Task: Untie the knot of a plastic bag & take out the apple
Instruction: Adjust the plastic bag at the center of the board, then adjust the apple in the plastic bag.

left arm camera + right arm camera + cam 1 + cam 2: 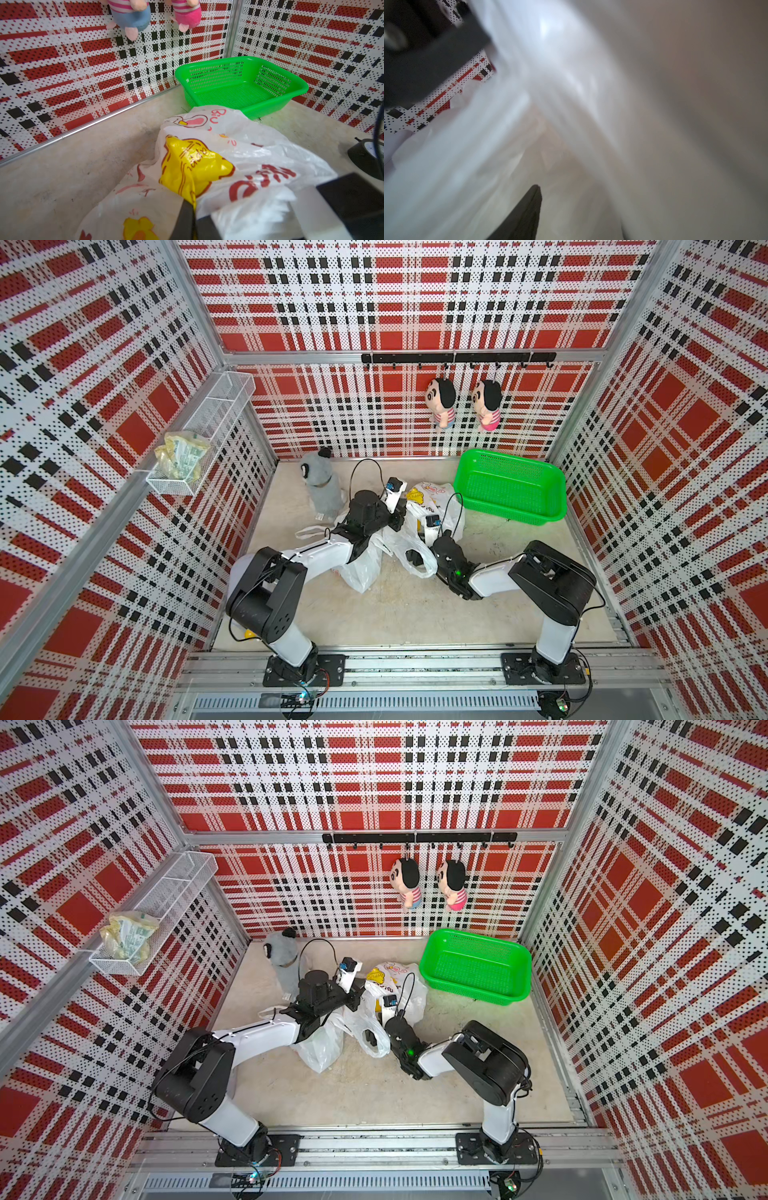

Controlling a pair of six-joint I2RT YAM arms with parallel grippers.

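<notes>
Holding both arms bent inward over the beige bench [415,614]. Resting right tool [414,556] at a handle loop of the crumpled white plastic bag with yellow and red print [434,499], plastic all round it; seeing only one dark finger [527,214] in blurred film in the right wrist view, but jaws are open, not gripping. Pinching a yellow-printed fold of the bag with left tool [192,212], jaws fully together. Seeing bag lying mid-bench between the arms, partly under the left forearm. Seeing, further back, grey plush animal [318,481] near the bag's left end and green perforated plastic basket [511,489] just beside its right end. Seeing, on the back wall, plush doll in blue shorts [441,400] and plush doll in pink shorts [487,404] hanging from black hook rail [457,358].
</notes>
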